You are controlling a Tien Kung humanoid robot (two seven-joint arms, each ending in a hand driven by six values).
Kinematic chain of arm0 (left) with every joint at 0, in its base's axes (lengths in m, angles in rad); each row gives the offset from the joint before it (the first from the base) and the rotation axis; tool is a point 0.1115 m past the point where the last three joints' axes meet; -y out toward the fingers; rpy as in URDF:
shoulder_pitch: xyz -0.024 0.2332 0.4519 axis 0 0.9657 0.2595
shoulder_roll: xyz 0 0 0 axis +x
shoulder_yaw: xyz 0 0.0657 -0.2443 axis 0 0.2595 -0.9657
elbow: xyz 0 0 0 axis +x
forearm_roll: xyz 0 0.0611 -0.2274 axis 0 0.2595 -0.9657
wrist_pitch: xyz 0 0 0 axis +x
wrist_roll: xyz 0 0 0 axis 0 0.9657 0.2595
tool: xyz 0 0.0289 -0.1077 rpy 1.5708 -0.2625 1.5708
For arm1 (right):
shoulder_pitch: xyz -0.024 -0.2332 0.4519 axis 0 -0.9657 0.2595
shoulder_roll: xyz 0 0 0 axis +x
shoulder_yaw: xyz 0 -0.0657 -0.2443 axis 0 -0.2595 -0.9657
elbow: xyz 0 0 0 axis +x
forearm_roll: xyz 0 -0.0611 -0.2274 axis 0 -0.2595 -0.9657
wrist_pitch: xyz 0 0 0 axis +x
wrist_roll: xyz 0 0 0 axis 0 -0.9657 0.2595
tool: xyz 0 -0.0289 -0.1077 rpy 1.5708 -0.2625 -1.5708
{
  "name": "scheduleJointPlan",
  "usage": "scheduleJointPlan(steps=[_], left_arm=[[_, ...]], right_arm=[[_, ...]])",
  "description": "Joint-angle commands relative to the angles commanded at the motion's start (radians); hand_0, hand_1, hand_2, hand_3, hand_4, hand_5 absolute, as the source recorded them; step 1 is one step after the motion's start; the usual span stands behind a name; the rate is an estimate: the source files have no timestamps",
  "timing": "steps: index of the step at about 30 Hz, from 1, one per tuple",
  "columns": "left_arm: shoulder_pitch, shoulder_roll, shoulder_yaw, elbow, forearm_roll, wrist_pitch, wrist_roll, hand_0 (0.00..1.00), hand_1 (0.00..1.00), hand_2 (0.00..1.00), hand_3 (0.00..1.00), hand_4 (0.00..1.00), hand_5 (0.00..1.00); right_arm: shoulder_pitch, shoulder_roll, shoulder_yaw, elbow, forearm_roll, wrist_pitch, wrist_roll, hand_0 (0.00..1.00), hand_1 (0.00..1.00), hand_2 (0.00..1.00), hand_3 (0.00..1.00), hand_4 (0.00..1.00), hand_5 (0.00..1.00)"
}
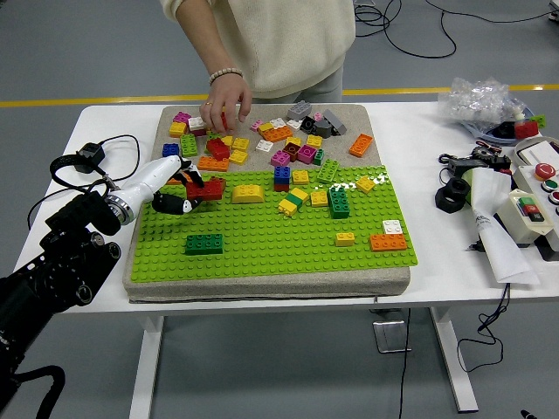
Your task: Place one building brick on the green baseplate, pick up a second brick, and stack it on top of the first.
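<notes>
On the white table point(437, 253) lies a grey mat point(262, 288) carrying the green baseplate point(279, 240), with loose bricks heaped on the mat's bare far strip. At the baseplate's far-left corner the left hand point(170, 194) closes its fingers on a red brick point(207, 188). A dark green brick point(203, 243) sits alone on the plate nearer the front. From the far side, a person's hand point(225, 102) reaches into the loose pile over a red piece. Right of the mat are a control box point(534, 205) with coloured buttons, a white paper point(496, 229) and a plastic bag point(480, 98). Grey floor with a yellow line point(87, 102) and cables point(410, 22) lies beyond.
</notes>
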State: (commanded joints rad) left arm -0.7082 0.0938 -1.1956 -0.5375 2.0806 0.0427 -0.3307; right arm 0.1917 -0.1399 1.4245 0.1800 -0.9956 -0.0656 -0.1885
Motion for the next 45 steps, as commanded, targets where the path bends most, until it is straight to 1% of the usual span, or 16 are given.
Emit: scheduleJointPlan(steps=[9,17,26,45], left_arm=[[0.009,0.006,0.008,-0.012,0.0,-0.001,0.001,0.612,0.536,0.501,0.476,0.532,0.002],[0.028,0.016,0.011,-0.038,0.003,-0.004,0.003,0.611,0.536,0.502,0.476,0.532,0.002],[0.059,0.02,0.007,-0.078,0.009,-0.01,0.006,0.61,0.536,0.501,0.476,0.532,0.002],[0.079,0.032,-0.001,-0.117,0.02,-0.016,0.012,0.611,0.536,0.502,0.477,0.534,0.002]], right_arm=[[-0.001,-0.002,-0.002,0.0,-0.008,0.004,-0.003,0.79,0.734,0.781,0.744,0.919,0.637],[-0.002,-0.003,-0.001,0.0,-0.009,0.005,-0.002,0.789,0.734,0.781,0.744,0.919,0.636],[-0.013,0.0,0.007,0.0,-0.002,0.003,0.003,0.789,0.734,0.781,0.744,0.918,0.636],[-0.004,-0.006,0.016,0.0,0.004,0.007,0.006,0.789,0.733,0.781,0.746,0.919,0.637]])
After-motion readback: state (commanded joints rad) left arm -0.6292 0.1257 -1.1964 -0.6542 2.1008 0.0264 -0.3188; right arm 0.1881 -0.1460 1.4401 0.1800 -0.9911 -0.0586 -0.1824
